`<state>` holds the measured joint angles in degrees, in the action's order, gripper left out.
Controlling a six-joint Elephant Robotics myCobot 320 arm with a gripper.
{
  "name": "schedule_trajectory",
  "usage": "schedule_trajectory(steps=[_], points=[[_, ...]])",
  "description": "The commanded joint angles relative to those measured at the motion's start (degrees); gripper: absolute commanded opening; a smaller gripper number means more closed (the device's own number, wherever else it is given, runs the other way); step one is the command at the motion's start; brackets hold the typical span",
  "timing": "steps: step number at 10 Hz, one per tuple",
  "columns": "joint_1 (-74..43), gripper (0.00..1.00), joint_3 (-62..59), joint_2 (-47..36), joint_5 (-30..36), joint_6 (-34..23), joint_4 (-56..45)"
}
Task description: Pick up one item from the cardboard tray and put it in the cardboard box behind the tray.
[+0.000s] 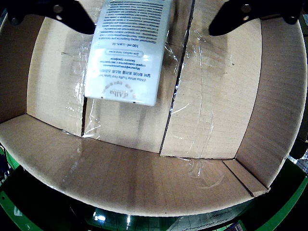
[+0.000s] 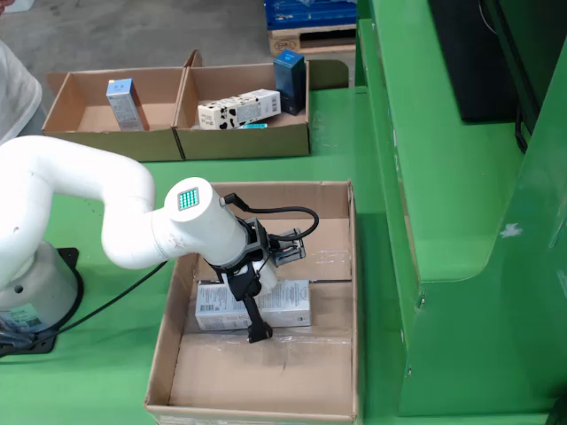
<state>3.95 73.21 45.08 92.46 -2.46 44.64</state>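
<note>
Two black fingers (image 1: 72,17) frame the top of the wrist view, spread wide, one at upper left and one at upper right, and the white carton (image 1: 129,50) lies between them, nearer the left one; whether either finger actually presses on it the wrist view cuts off, so a grip cannot be confirmed here. Printed text runs across the carton's face, upside down, too fine to read. Below it lies the floor of the cardboard tray (image 1: 207,96), flaps taped with clear tape that glints along the seams, brown walls rising on every side. Switch to the fixed view and the gripper (image 2: 261,288) sits low inside that same open tray, one black finger reaching down toward the camera, the white arm (image 2: 106,208) bending in from the left. Here the white carton lies flat on the tray floor, its long side across the tray, partly under the gripper. Only this view shows the far cardboard box (image 2: 177,133) on the green table (image 2: 354,168), with a small blue-and-white box (image 2: 124,102), a black-spotted white carton (image 2: 239,109) and a dark blue box (image 2: 290,69) in its two compartments.
</note>
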Motion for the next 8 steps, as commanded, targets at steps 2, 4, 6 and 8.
schedule_trajectory(steps=[2, 4, 6, 8], points=[[-0.08, 0.30, -1.76, -1.32, 0.34, 0.19, 0.57], [-0.08, 0.10, -1.76, -1.32, 0.34, 0.19, 0.57], [-0.08, 0.00, -1.76, -1.32, 0.34, 0.19, 0.57], [-0.08, 0.00, -1.76, -1.32, 0.34, 0.19, 0.57]])
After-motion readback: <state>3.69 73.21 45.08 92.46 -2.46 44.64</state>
